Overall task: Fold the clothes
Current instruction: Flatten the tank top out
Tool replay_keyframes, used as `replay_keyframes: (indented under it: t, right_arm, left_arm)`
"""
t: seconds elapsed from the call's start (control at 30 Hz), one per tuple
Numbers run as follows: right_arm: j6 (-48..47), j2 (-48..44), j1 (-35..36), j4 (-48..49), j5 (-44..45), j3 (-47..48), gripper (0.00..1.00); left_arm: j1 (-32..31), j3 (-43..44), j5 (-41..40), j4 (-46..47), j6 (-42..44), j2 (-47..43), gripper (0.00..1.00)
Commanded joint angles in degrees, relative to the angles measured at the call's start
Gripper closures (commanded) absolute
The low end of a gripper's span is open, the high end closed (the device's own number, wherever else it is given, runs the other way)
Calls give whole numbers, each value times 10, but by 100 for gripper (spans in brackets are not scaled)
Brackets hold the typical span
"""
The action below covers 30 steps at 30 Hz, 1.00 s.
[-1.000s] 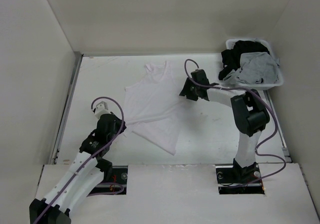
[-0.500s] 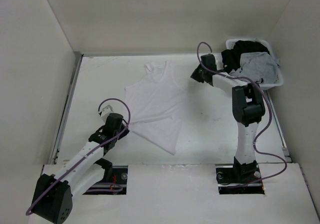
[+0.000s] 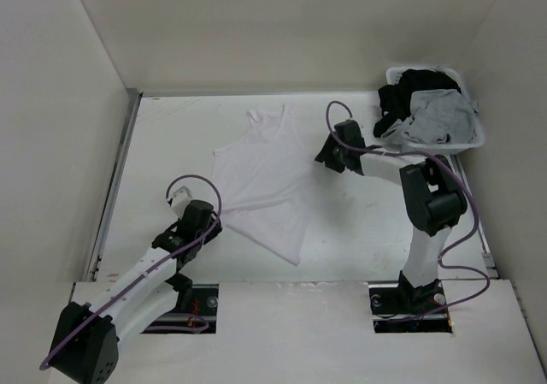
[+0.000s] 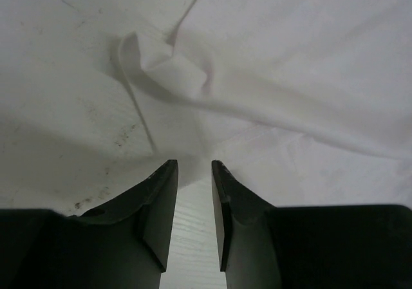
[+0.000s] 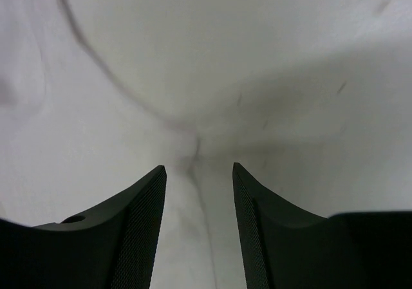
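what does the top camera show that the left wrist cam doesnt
Only the top view: the whole tank top spread out, the right end effector at its right edge, and the basket holding a black garment and a grey garment. Only the left wrist view: a small bunched fold in the fabric just ahead of the left end effector, its jaws slightly parted. Both: the tank top lying on the table.

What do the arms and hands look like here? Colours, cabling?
The left arm and right arm have white links, black joints and a looping purple cable. The left hand and right hand each have two black tapered fingers.
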Motion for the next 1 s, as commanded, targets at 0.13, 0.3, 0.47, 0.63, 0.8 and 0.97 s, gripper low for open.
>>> replay_keyframes:
  t: [0.13, 0.3, 0.47, 0.63, 0.8, 0.97]
  right_arm:
    - [-9, -84, 79, 30, -4, -86, 42]
    - [-9, -63, 99, 15, -25, -89, 41]
    - [0, -40, 109, 21, -42, -78, 56]
    - [9, -19, 109, 26, -43, -54, 83]
    - [18, -20, 85, 48, -37, -49, 92]
    - [26, -19, 41, 71, -43, -35, 94]
  left_arm:
    - [-13, 21, -38, -69, -65, 20, 75]
    - [0, 2, -37, -72, -99, -1, 74]
    - [5, 2, -20, -69, -102, 15, 74]
    - [13, 5, -1, -63, -98, 31, 75]
    - [15, 1, 19, -28, -96, 50, 81]
    - [21, -16, 46, 26, -94, 60, 95]
